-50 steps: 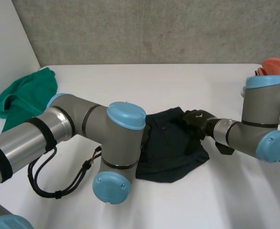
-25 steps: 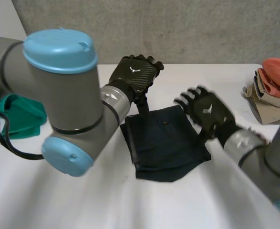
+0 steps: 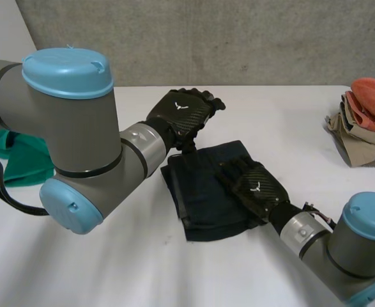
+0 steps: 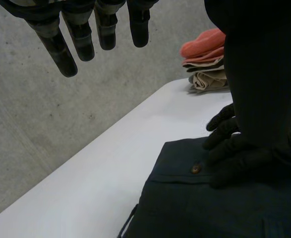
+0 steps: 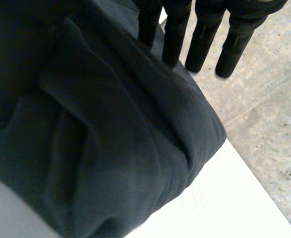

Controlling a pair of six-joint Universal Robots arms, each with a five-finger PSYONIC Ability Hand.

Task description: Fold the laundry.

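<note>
Right hand [image 3: 254,188] presses the folded dark-navy cloth garment [image 3: 197,192] flat, fingers straight.
Left hand [image 3: 182,112] hovers above, fingers loose, empty; crumpled green cloth [image 3: 18,163] lies unfolded.

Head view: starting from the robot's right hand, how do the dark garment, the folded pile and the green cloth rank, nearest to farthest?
1. Dark garment, directly under the right hand, which rests on it.
2. Folded pile, off to the right.
3. Green cloth, far off to the left.
</note>
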